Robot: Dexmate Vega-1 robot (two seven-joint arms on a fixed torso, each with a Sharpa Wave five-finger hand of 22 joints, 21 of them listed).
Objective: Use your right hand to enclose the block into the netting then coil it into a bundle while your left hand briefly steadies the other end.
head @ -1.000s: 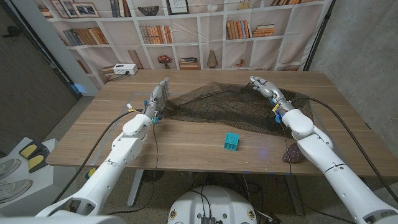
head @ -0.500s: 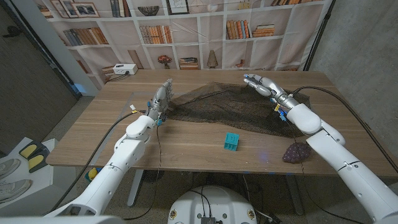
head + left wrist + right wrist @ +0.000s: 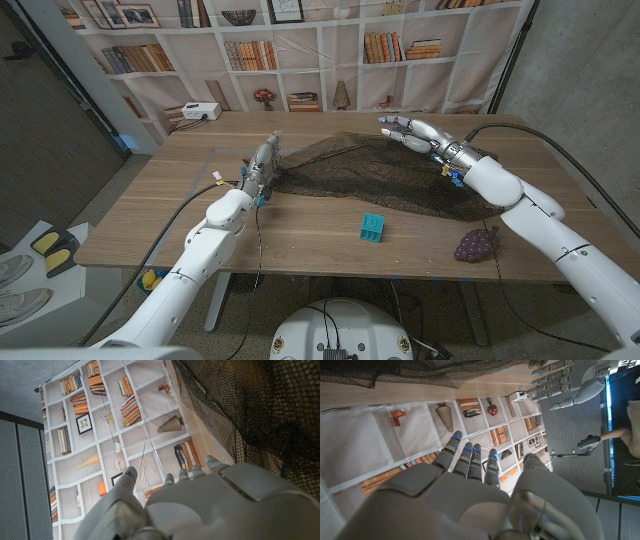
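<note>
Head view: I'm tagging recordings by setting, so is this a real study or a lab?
Likely a lab staged as a study: the bookshelf backdrop is a printed sheet, flanked by a bare concrete wall, behind a wooden table.

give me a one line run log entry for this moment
left hand: open, at netting's left end | right hand: open, above netting's far edge | block: bare table, outside netting | wrap: not started

1. Bare wooden table (image 3: 150,215) fills the left and lower centre of the head view, open for passage.
2. Dark netting (image 3: 380,175) sprawls across the upper centre and right.
3. A teal block (image 3: 372,227) stands alone at lower centre.
4. Purple grapes (image 3: 477,243) sit at the lower right edge.
</note>
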